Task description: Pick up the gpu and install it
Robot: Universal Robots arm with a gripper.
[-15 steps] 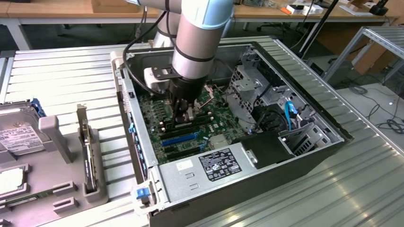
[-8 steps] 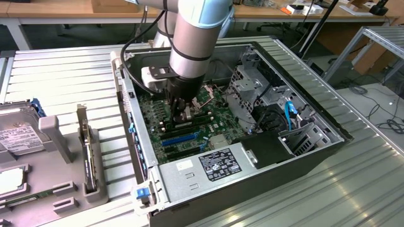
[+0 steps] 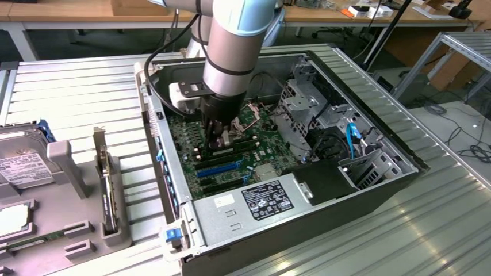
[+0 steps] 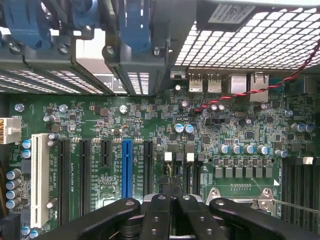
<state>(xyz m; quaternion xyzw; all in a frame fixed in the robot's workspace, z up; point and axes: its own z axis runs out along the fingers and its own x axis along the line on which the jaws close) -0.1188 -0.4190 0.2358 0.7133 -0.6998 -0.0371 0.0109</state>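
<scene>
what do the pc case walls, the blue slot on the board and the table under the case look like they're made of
Case walls: bare sheet metal by the look, dull grey with punched holes and folded edges. Blue slot: likely moulded plastic, evenly coloured, semi-gloss. Table: seemingly ribbed aluminium or steel, with a brushed silvery sheen and parallel grooves.

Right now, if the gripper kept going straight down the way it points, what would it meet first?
Most likely the motherboard: the shut gripper points down into the open case, close above the board. Whether it already touches is unclear.
</scene>
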